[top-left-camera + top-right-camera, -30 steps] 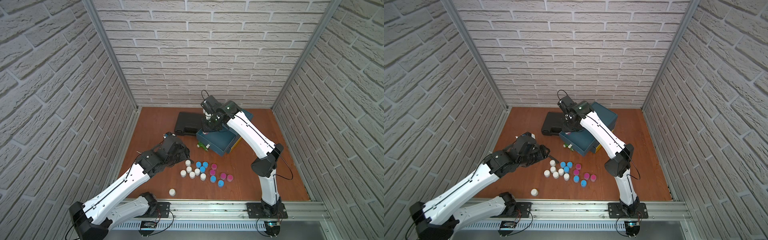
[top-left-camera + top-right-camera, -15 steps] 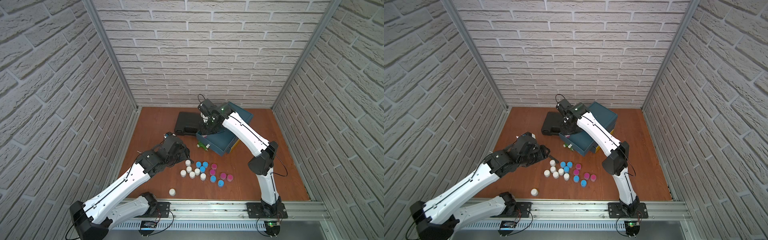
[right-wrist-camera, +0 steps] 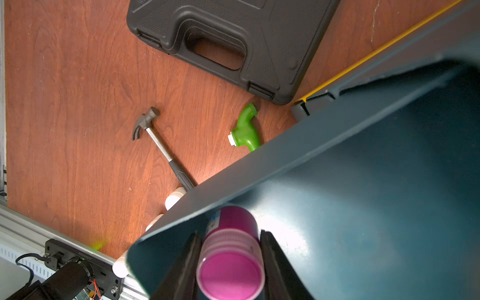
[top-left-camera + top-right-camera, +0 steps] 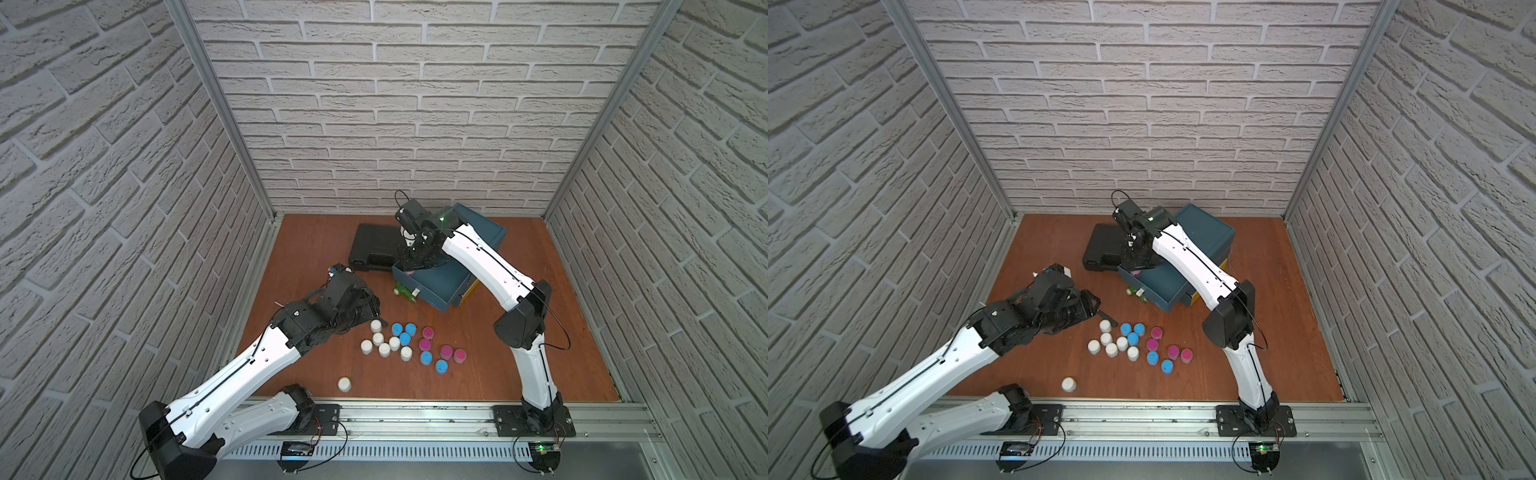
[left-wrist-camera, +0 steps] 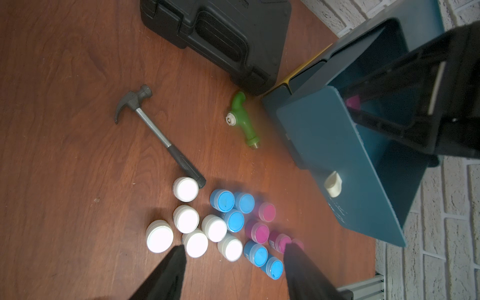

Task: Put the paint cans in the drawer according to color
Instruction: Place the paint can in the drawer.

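Paint cans [image 4: 405, 345] mostly stand on the table [image 4: 316, 249]: a lone white can [image 4: 344, 384] at the near left, then a tight cluster running white, blue, magenta from left to right. Your left gripper [image 5: 235, 248] hangs just beside the cluster's far-left edge, fingers apart and nothing between them. That makes it the nearer arm to the white cans, which lie just right of it and a little nearer. Farther right and farther back, your right gripper [image 3: 230, 237] is down inside the open drawer [image 4: 446, 279]. It is clamped on an upright magenta can [image 3: 231, 275], long axis vertical, in the drawer's left corner close to its front wall. Whether the base touches the drawer floor you cannot tell. The coming move is probably straight down and release, minding those close walls.
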Motion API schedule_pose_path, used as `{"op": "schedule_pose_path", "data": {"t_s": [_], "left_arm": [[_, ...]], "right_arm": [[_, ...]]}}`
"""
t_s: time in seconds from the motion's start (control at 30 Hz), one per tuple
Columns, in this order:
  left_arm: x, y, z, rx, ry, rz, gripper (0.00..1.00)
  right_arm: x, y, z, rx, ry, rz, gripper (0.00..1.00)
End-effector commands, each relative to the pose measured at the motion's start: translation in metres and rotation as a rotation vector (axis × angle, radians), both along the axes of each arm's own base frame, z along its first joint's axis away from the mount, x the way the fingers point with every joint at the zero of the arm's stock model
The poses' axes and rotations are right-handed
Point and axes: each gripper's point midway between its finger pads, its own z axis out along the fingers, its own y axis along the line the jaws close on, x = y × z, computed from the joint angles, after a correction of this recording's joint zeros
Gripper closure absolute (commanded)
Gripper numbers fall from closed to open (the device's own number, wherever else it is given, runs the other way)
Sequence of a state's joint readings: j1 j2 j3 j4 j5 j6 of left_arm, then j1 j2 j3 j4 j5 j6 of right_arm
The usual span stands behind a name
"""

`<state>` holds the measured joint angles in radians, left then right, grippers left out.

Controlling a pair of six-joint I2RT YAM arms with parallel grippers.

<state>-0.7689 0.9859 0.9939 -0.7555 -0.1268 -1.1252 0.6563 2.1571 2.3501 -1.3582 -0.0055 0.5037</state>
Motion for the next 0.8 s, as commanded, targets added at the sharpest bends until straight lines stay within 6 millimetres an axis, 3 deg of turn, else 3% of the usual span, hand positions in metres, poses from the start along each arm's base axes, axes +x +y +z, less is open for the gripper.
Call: {"op": "schedule_pose_path", "data": {"t_s": [0.0, 0.23, 0.33, 0.53, 0.67, 0.77], "left_arm": [[0.004, -0.003, 0.014, -0.013, -0.044, -0.005, 0.35], [0.005, -0.003, 0.017, -0.011, -0.055, -0.011, 0.35], [0.006, -0.004, 0.018, -0.012, -0.058, -0.016, 0.35], [0.007, -0.005, 0.021, -0.006, -0.071, -0.023, 0.35], [0.008, -0.004, 0.023, 0.002, -0.08, -0.028, 0.35], [0.009, -0.005, 0.024, 0.005, -0.086, -0.033, 0.35]], "right_arm": [[0.006, 0.003, -0.01, 0.004, 0.01, 0.008, 0.62], [0.009, 0.002, 0.002, 0.024, -0.025, 0.006, 0.41], [0.009, -0.001, 0.017, 0.037, -0.058, -0.004, 0.4], [0.001, -0.017, 0.074, 0.087, -0.177, -0.041, 0.45], [-0.019, -0.045, 0.123, 0.12, -0.285, -0.095, 0.48], [-0.037, -0.07, 0.139, 0.139, -0.356, -0.15, 0.51]]}}
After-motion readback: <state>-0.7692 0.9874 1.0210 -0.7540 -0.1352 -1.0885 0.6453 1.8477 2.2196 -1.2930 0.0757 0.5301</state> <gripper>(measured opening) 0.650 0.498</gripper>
